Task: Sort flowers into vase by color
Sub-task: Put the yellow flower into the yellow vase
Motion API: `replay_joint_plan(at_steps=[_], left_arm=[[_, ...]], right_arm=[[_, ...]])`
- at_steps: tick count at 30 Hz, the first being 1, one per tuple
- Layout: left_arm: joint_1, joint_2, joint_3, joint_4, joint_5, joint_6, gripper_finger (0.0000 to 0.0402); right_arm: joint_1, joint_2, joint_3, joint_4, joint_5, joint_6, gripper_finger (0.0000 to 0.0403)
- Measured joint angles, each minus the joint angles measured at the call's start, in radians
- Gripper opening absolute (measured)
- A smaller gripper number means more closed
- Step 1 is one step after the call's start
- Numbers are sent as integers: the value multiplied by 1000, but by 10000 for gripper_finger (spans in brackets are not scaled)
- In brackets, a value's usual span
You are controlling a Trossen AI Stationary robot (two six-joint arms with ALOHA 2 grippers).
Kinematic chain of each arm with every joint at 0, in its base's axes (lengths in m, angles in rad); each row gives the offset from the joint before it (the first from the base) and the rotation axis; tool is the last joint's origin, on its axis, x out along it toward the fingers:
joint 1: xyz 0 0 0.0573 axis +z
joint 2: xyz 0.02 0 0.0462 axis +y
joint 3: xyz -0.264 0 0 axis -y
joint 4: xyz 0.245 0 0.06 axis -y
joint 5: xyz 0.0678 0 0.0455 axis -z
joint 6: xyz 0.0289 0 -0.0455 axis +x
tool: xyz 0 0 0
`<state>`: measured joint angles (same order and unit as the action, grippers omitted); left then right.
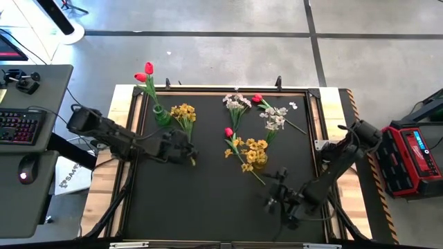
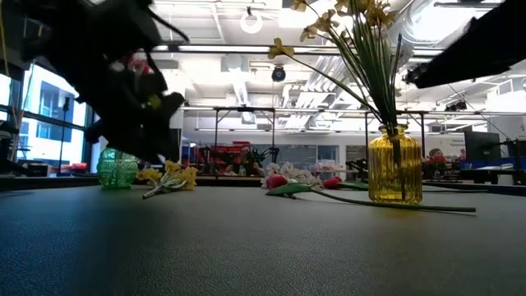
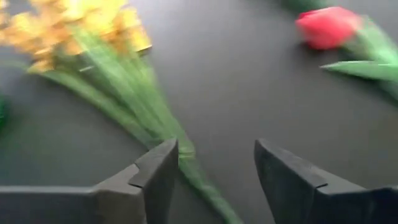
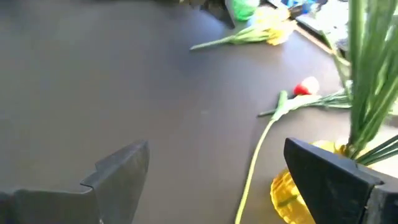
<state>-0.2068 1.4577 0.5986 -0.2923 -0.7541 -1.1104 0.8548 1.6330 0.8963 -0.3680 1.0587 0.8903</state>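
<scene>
Covering most of the workspace, the black table mat (image 1: 208, 200) carries everything else. Both dark arms reach in over it: the left gripper (image 1: 188, 153) sits over the stem end of a yellow spray (image 1: 184, 114) lying flat near the green vase (image 1: 161, 115), its fingers (image 3: 155, 174) parted with the green stem running between them and no firm clamp visible. The right gripper (image 1: 277, 194) rests low near the front edge, jaws spread wide and empty, just beside the yellow vase (image 1: 259, 159). That vase already holds yellow blossoms (image 1: 255, 145), upright in the low view. The green vase holds two red tulips (image 1: 145, 72). Whitish sprays (image 1: 237, 104) lie toward the far edge, a second whitish spray (image 1: 275, 116) with a red tulip (image 1: 257, 99) beside them. Another loose red tulip (image 1: 228, 132) lies near the middle.
</scene>
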Motion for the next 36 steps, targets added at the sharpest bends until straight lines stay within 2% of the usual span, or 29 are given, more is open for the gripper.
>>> replay_joint_plan(at_steps=[5,9,13,15,20,29,36], left_arm=[[75,42,67,-149,47,-21,215],[122,91,77,-152,70,7,215],[159,152,77,-133,156,39,213],[162,178,79,-105,153,53,205],[151,209,81,-59,137,97,160],[109,155,78,-77,181,172,15],[24,35,77,-158,171,181,13]], right_arm=[[-20,20,0,65,-1,1,357],[-19,31,0,111,-1,-1,357],[-15,32,0,157,-2,-1,357],[-10,32,0,171,6,-19,357],[-10,31,0,186,29,-36,357],[-26,31,0,171,36,34,357],[-94,31,0,142,-125,51,357]])
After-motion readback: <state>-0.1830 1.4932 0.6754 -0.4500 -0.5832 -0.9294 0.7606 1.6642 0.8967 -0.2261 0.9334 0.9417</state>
